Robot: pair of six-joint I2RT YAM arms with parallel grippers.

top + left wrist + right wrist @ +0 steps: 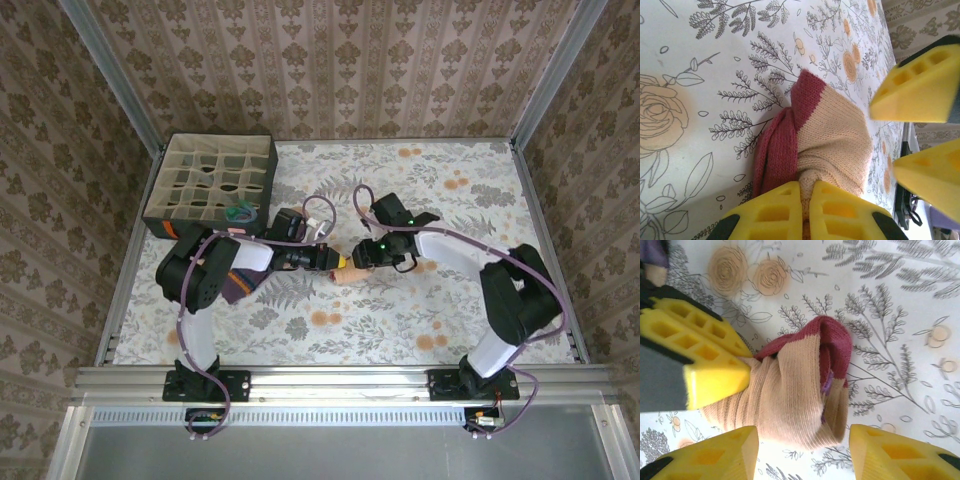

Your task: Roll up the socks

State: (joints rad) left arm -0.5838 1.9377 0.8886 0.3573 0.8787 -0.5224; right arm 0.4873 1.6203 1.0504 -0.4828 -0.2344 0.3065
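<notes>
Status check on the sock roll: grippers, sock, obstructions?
Left gripper shut on peach sock. Right gripper open, fingers either side of sock. Sock bunched, not rolled. Purple sock beside left arm, not obstructing.

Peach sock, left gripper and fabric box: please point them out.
peach sock [790,390], right wrist view, peach knit body.
left gripper [806,189], left wrist view, between its fingertips.
fabric box [220,140], top external view, far rim.

The surface [420,310] has a pale floral print all over, grey leafy sprigs and orange roses. A dark fabric grid box [210,180] sits in the far left corner. Pretty much dead centre there's a bunched-up peach sock [345,272] with a maroon end lying on the print. A purple sock [240,283] lies left of it, partly hidden.
</notes>
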